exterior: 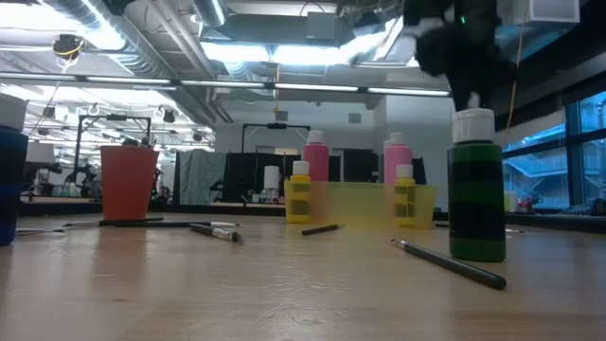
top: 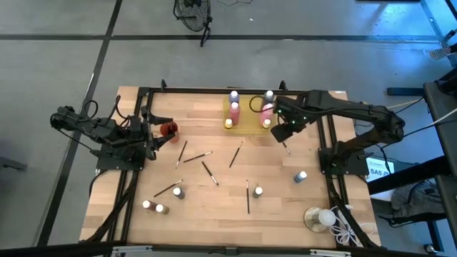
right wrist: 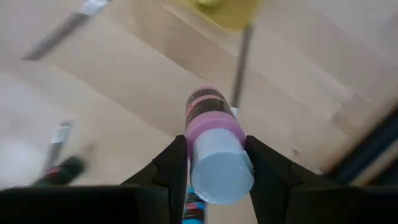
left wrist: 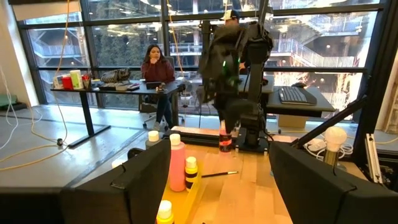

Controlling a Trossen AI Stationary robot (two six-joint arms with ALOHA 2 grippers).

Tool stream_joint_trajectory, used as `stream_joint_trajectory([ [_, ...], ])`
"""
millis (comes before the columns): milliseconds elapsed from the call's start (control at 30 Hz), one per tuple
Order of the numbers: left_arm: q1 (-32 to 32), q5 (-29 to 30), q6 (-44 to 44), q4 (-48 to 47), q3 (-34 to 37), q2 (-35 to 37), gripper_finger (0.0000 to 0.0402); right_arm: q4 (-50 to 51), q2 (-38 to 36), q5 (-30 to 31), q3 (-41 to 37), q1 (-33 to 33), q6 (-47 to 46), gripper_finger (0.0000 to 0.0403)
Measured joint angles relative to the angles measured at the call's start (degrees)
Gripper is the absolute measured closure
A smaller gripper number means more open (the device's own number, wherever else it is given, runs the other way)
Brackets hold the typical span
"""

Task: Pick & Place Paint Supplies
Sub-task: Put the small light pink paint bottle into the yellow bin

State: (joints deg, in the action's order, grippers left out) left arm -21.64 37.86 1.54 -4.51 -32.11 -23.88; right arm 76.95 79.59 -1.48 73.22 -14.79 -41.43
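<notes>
While right tool (right wrist: 214,163) grips white-capped pink bottle (right wrist: 214,146) just right of yellow tray (top: 248,118), upper centre of high view: keep bottle upright, lower inside tray, release gently. Left tool (top: 148,132) waits wide open, empty, left side of worktop (top: 214,207).

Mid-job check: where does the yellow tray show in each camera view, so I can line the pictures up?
High view: yellow tray at the table's far edge, centre.
Low view: mid-picture, far across the table.
Left wrist view: just ahead, between the left pincer's fingers.
Right wrist view: a corner only, beyond the held bottle, at.
Shared landmark: the tall pink bottle standing in it.
</notes>
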Motion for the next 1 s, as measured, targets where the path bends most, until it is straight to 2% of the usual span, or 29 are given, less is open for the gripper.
stream_joint_trajectory([
  [267,0.0,0.0,1.2,0.0,0.0,0.0,0.0132,-0.4,3.9,-0.7,13.8,2.5,5.8,0.0275],
  [600,0.0,0.0,-0.6,0.0,0.0,0.0,0.0132,2.0,18.3,0.0,30.1,1.1,16.5,0.0275],
  [767,0.0,0.0,-3.9,0.0,0.0,0.0,0.0132,2.2,24.6,2.4,33.4,0.6,20.9,0.0275],
  [900,0.0,-0.9,-6.2,0.0,0.0,0.0,0.0132,2.2,27.2,3.1,33.5,-0.5,22.6,0.0275],
  [1000,0.0,-2.3,-6.8,0.0,0.0,0.0,0.0132,2.1,28.4,5.9,33.6,-1.3,23.0,0.0275],
])
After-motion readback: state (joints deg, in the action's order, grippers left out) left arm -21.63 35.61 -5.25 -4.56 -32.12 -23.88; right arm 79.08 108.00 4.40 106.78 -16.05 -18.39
